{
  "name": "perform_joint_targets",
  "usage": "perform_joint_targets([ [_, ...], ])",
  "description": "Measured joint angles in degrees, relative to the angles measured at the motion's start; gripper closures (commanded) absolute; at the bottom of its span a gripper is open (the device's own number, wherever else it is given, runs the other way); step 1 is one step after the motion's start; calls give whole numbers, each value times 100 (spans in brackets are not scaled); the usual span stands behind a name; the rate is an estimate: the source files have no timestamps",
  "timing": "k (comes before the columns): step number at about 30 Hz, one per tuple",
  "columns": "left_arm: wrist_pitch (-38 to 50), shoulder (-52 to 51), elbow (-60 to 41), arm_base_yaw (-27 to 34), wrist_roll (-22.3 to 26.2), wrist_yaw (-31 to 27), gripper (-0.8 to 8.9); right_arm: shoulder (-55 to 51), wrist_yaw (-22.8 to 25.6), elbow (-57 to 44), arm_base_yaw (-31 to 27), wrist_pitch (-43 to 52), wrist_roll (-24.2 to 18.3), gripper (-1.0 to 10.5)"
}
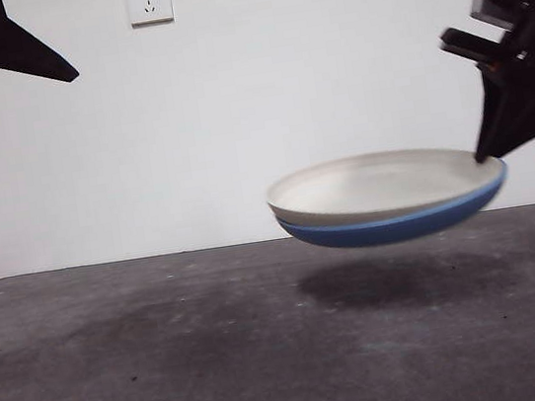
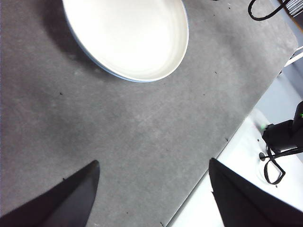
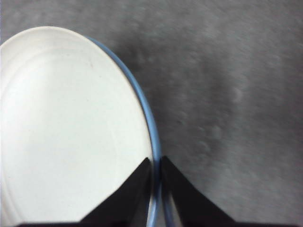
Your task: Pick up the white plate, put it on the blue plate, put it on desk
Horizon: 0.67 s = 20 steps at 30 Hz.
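White wall with a socket (image 1: 148,0) sits behind the dark grey desk (image 1: 169,354), seen level from the front. Near 3 o'clock in that view the white plate (image 1: 375,183) sits nested in the blue plate (image 1: 396,224), and both hang in the air, clear of the desk, with a soft shadow on the surface below them. The stack tilts a little, its side toward the gripper riding higher.

My right gripper (image 3: 156,163) comes in from 3 o'clock in the front view. Its jaws are pinched together on the rims of both plates at the stack's edge, one jaw over the white plate's inside and the other outside the blue rim. My left gripper (image 2: 154,172) waits high at 10 o'clock in the front view, jaws spread wide and empty, looking down on the desk and the stack from well away.

I judge the stacking is done and the step in hand is setting the pair down on the desk. To do it well I would lower slowly and level, because a one-edge pinch lets the far side sag or swing. I would let the low far edge touch first, ease the rest flat, and only then part the jaws, so neither plate slides or clatters
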Motion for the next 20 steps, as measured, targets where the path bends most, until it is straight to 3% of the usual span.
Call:
perform_joint_targets([
  [11, 0, 0, 0, 0, 0, 0, 440, 31, 330, 72, 929, 560, 479, 938],
  [20, 0, 0, 0, 0, 0, 0, 440, 682, 485, 133, 1440, 1102, 896, 938],
])
